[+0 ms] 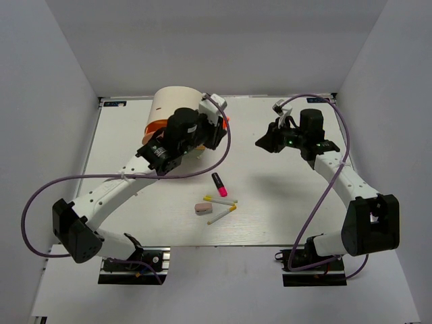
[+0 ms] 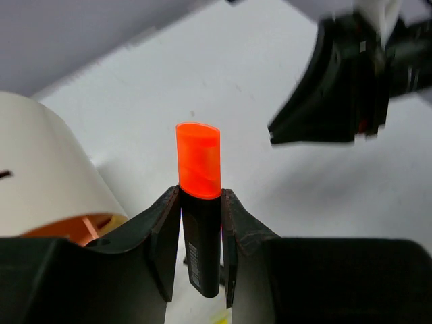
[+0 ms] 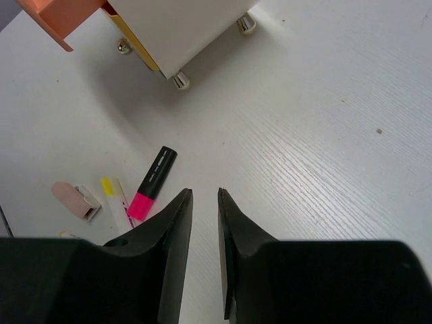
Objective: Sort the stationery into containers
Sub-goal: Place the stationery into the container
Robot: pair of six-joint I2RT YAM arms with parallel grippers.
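Observation:
My left gripper [image 2: 200, 197] is shut on a black highlighter with an orange end [image 2: 199, 169], which stands upright between the jaws. In the top view that gripper [image 1: 219, 126] hangs just right of the cream half-cylinder chest [image 1: 172, 101], whose orange drawer [image 1: 156, 125] is pulled out. On the table lie a pink-ended highlighter [image 1: 219, 183], a pinkish eraser [image 1: 203, 208] and two white pens with yellow tips [image 1: 221, 200]. My right gripper [image 1: 264, 143] hovers over the table at the right, its jaws a little apart with nothing between them [image 3: 204, 196].
In the right wrist view the chest [image 3: 189, 34] stands on small metal feet, with the orange drawer [image 3: 57, 20] sticking out and a yellow drawer edge [image 3: 135, 44] below it. The pink highlighter [image 3: 152, 182] and eraser [image 3: 75, 200] lie left of my right gripper.

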